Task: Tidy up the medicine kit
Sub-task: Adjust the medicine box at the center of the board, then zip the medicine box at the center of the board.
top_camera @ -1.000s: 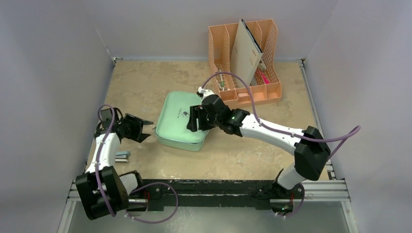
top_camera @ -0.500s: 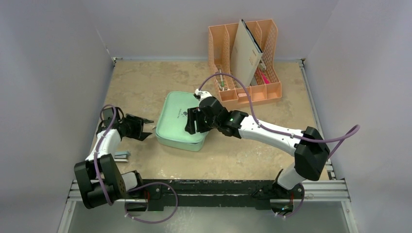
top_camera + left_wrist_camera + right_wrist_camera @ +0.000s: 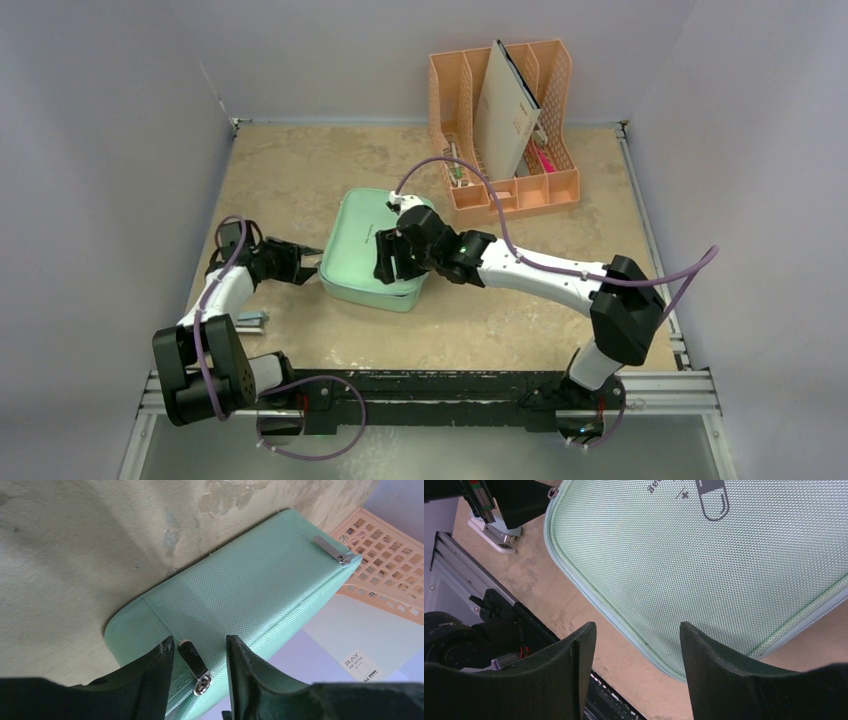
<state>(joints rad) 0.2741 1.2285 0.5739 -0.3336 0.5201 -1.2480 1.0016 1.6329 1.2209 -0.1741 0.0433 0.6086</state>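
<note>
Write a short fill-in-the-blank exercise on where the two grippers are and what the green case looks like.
At the green case, the left gripper has a metal ____ between its fingers.
The right gripper hangs over the case with its jaws ____.
The dark logo on the case shows a ____.
Missing words: zipper pull; open; pill.
</note>
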